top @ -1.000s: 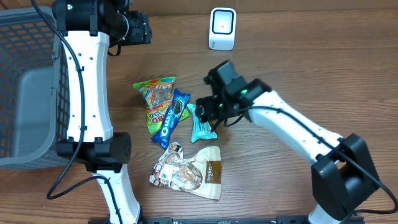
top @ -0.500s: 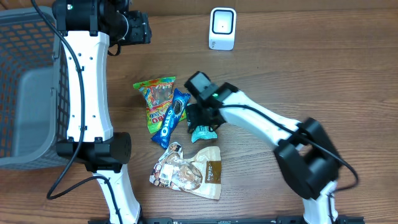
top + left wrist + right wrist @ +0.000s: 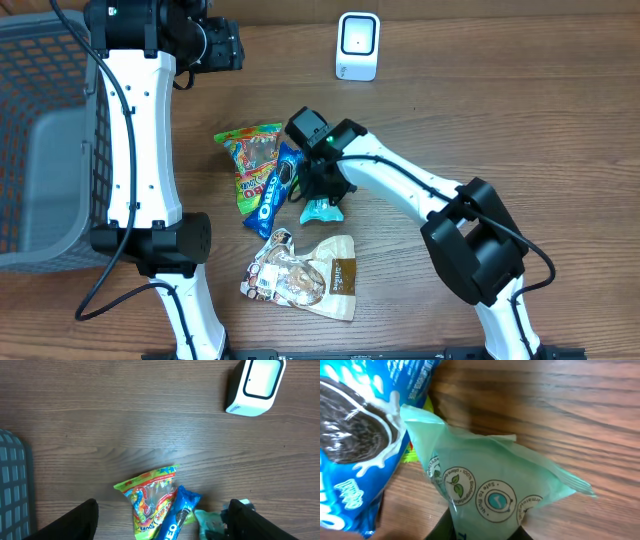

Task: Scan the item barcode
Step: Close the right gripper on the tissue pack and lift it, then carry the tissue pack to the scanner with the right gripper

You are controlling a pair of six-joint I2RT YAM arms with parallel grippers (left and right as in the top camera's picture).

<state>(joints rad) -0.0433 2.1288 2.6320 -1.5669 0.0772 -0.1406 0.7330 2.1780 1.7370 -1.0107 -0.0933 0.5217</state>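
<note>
Mint-green plastic wipes packet lies on the brown wooden tabletop, touching the blue Oreo cookie pack, its end pinched by the right hand; left hand hovers spread wide above.

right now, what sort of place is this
Probably a mock shop checkout set up on a lab table: a white barcode scanner, snack packs such as the Oreo pack, the teal wipes packet, and a grey mesh basket at the side.
</note>
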